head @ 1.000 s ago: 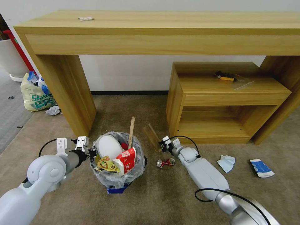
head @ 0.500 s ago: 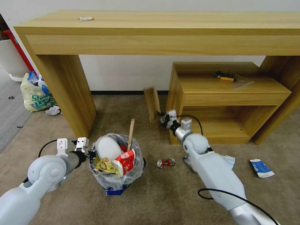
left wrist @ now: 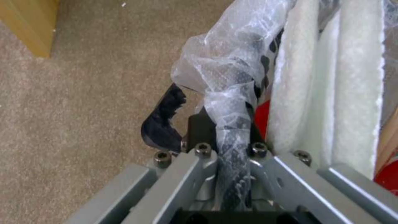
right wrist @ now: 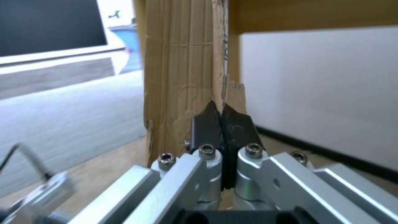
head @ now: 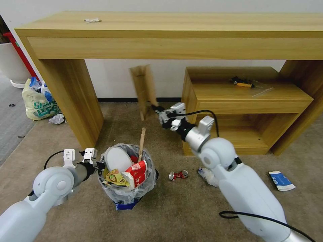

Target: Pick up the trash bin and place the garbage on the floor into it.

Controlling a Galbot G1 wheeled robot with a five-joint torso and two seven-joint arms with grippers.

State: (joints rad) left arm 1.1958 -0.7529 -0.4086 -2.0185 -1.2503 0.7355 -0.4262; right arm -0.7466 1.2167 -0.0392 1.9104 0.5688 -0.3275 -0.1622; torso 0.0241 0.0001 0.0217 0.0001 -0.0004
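Between the right gripper's [right wrist: 222,124] matt black pads [right wrist: 206,124] sits a matt brown corrugated cardboard piece [right wrist: 182,77], its edge torn and ridged. The left gripper's [left wrist: 224,137] bare-metal, bolt-studded fingers [left wrist: 195,168] pinch the trash bin's [head: 127,174] crinkly clear plastic liner (glossy, with black print). Just beside them lie white slippers [left wrist: 323,77] of rough, fibrous cloth. The carpet [left wrist: 83,93] below is coarse and beige.

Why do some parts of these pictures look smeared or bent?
Head view: the wide lens bows the desk, and the cardboard piece in the right gripper is motion-blurred. Right wrist view: background soft. Left wrist view: the trash bin bag is soft up close.
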